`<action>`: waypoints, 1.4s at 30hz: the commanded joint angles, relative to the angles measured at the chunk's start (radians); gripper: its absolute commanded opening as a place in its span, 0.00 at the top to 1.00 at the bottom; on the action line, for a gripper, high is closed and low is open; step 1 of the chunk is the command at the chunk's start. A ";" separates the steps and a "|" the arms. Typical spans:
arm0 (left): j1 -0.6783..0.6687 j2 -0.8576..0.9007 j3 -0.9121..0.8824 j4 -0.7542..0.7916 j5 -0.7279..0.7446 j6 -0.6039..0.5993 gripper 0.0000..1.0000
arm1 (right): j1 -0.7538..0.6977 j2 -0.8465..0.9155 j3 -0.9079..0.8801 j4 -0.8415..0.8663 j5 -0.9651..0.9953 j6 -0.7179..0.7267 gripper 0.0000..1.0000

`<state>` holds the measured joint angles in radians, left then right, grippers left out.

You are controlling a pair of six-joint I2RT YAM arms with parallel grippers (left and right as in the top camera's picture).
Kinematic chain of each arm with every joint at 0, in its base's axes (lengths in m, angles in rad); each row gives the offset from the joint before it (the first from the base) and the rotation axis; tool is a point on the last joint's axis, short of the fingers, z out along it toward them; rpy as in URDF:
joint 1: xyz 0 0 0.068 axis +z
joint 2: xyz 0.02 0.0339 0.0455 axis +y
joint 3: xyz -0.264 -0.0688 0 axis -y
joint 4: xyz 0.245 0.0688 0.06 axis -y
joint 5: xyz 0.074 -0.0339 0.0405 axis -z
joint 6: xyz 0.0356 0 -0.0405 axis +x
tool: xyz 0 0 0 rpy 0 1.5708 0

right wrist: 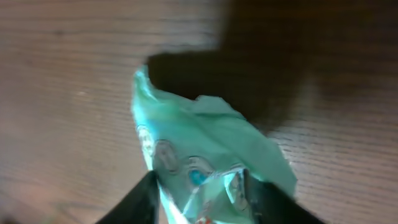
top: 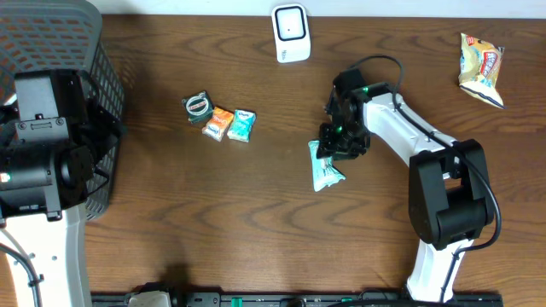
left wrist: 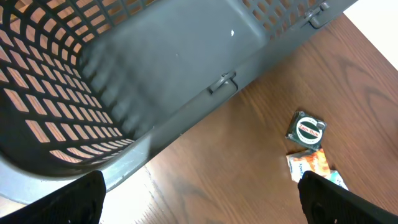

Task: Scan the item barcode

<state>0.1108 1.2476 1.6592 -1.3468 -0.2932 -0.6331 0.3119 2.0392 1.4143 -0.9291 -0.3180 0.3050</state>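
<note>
A crumpled teal snack packet (top: 325, 170) lies on the wooden table right of centre. My right gripper (top: 338, 145) reaches down onto its upper end. The right wrist view shows the packet (right wrist: 205, 146) bunched up between the two dark fingers, with the right gripper (right wrist: 202, 186) closing on it. No barcode can be made out on it. The white scanner (top: 291, 32) stands at the table's far edge. At the left, next to the basket, my left gripper (left wrist: 202, 199) hangs open over bare wood with nothing between its fingers.
A dark mesh basket (top: 77, 34) fills the far left corner. A round green tin (top: 198, 106), an orange packet (top: 220, 124) and a small teal packet (top: 242, 125) lie left of centre. A yellow chip bag (top: 482, 66) sits far right.
</note>
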 commanded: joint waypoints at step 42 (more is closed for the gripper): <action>0.005 0.001 -0.005 -0.003 -0.010 -0.016 0.03 | 0.071 -0.090 -0.041 0.018 0.115 0.128 0.56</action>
<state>0.1104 1.2476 1.6592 -1.3464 -0.2932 -0.6331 0.3412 1.9594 1.3911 -0.9360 -0.3210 0.3634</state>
